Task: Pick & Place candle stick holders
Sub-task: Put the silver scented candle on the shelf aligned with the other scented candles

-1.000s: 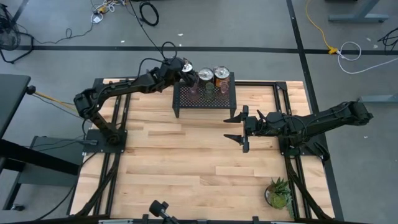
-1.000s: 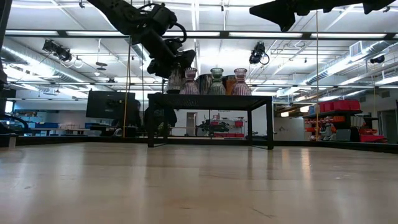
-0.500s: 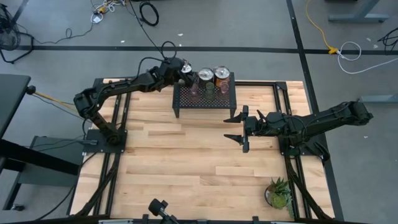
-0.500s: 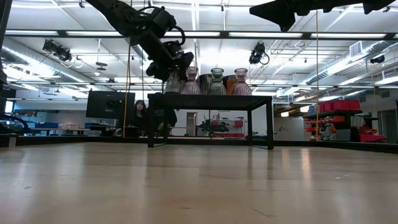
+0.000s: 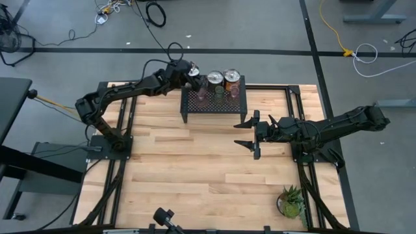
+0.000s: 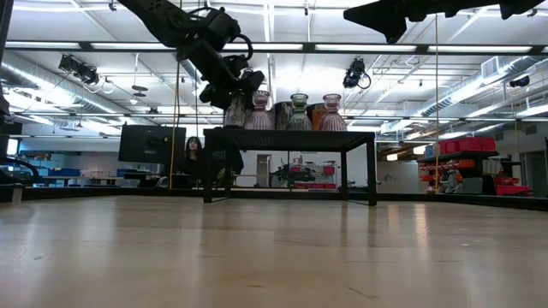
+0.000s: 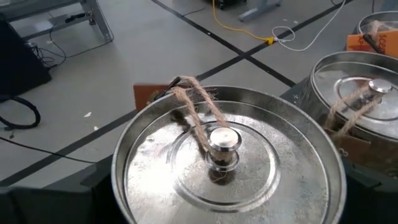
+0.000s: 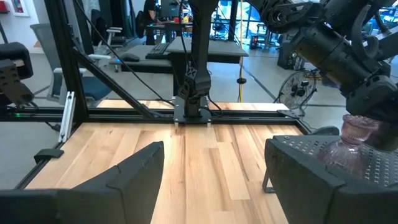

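At the rack's [image 5: 214, 103] far-left corner, left gripper [image 5: 193, 77] clamps a silver holder [image 7: 227, 165]; keep it level, clear of neighbours. Right gripper [image 5: 246, 134] waits mid-table, spread wide.

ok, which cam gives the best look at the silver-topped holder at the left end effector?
Left wrist view: the silver-topped holder fills the frame, twine and center knob clear. High view shows only a small round top at the rack's far-left corner. Low view shows it side-on, mostly hidden by the left end effector. Right wrist view doesn't clearly show it.
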`<action>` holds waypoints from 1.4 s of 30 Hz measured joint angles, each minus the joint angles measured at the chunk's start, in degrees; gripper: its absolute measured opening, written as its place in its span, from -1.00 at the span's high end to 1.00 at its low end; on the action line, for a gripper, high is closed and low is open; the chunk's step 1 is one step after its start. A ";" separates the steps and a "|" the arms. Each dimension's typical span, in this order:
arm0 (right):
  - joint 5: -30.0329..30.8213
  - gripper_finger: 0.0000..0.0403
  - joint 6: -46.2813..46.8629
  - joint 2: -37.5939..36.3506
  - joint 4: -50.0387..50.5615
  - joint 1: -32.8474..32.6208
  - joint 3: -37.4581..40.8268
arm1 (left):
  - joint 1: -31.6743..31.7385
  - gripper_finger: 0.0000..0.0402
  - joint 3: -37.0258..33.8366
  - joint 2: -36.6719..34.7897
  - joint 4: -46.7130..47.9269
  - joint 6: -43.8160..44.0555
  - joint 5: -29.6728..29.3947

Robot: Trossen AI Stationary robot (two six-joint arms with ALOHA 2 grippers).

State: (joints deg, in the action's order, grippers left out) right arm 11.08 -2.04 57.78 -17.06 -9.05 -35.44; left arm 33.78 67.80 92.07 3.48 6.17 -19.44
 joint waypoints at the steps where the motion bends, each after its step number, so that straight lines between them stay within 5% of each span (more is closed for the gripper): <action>1: 0.02 -0.39 0.01 0.00 0.00 0.01 0.00 | 0.02 -0.79 -0.05 -0.17 -0.05 0.00 0.37; 31: 0.01 -0.39 0.01 0.02 0.00 0.00 0.00 | 0.52 -0.79 -0.01 -1.72 2.58 -1.20 1.16; 42: 0.00 -0.39 0.01 0.01 0.00 0.02 0.00 | 0.64 -0.79 0.12 -5.49 3.73 -4.43 6.04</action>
State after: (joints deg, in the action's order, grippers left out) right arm 11.08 -2.03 57.79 -17.06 -9.04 -35.44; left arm 34.42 67.92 86.58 7.21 1.75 -13.40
